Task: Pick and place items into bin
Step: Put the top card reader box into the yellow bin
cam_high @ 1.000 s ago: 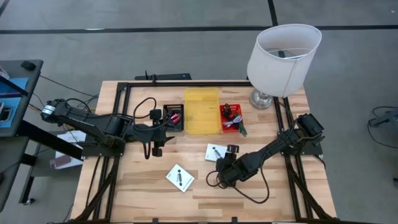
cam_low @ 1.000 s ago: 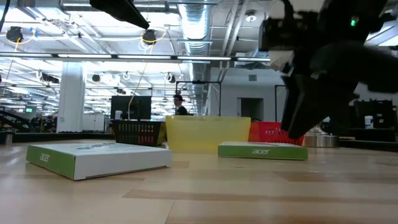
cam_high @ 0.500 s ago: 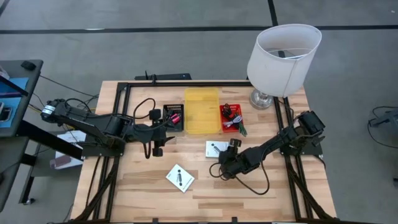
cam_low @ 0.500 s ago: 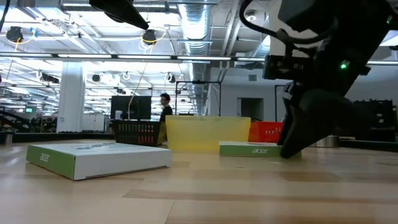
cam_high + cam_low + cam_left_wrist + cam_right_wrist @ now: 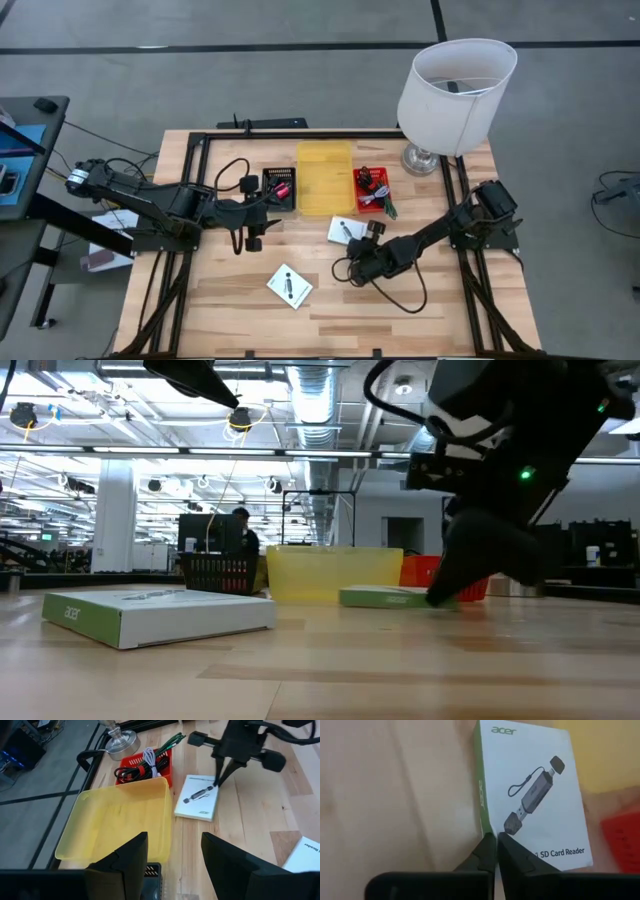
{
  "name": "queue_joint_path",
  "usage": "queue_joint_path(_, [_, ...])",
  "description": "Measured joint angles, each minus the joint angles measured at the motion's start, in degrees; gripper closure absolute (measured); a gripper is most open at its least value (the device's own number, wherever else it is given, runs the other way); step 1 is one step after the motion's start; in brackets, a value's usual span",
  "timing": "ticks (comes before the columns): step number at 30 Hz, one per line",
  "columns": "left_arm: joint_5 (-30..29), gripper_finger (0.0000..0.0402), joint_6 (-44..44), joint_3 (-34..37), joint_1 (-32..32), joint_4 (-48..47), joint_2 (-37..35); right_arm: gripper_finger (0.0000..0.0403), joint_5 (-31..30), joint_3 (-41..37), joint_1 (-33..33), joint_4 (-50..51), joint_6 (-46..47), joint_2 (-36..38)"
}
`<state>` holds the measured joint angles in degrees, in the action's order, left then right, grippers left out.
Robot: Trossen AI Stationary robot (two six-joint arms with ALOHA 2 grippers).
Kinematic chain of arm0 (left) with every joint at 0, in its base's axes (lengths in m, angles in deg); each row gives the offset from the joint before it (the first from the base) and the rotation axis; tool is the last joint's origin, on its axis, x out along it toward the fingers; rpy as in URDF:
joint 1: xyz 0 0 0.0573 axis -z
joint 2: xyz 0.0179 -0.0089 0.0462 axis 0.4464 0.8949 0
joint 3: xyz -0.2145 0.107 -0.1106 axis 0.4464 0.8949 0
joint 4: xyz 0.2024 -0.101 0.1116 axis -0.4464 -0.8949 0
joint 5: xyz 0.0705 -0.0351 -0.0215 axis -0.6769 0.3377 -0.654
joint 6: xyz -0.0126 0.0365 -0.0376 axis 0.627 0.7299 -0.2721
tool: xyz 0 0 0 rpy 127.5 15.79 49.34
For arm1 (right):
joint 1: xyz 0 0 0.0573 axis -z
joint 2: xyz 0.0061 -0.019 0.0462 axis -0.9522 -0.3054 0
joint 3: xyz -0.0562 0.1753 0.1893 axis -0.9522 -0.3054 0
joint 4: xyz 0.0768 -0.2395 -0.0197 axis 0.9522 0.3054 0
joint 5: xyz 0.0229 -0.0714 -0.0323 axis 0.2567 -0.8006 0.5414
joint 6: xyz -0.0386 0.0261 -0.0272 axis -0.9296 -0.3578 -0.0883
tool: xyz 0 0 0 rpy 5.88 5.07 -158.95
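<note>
High view: two white Acer SD card reader boxes are seen on the wooden table (image 5: 210, 300). One box (image 5: 345, 232) lies just in front of the yellow bin (image 5: 325, 178) and the red basket (image 5: 371, 190). The other box (image 5: 289, 286) lies nearer the front edge, well apart from the bins.

The right gripper (image 5: 366, 240) is set low at the table, touching the near edge of the first box. In the right wrist view its two fingers (image 5: 487, 851) are seen almost closed, tips nearly together, pressed at the green edge of the box (image 5: 532, 795). Nothing is held between them.

The left gripper (image 5: 272, 199) is kept beside the black basket (image 5: 279, 186), left of the yellow bin. In the left wrist view its fingers (image 5: 127, 857) are seen partly open, with nothing held. Red, black and white cords (image 5: 142, 766) are piled in the red basket. A white lamp (image 5: 455, 85) is stood at the far right corner.
</note>
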<state>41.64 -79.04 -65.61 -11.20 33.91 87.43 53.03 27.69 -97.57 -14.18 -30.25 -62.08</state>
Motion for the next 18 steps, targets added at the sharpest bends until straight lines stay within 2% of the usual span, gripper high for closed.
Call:
queue_joint_path(10, [0.01,0.0223,-0.43,0.0,0.0,0.0,0.0,0.0402,1.44,6.87,-3.73,8.26,1.7,-0.4])
queue_joint_path(18, [0.01,0.0223,-0.46,0.0,0.0,0.0,0.0,0.0402,-3.45,13.84,-5.18,16.81,2.01,-0.34])
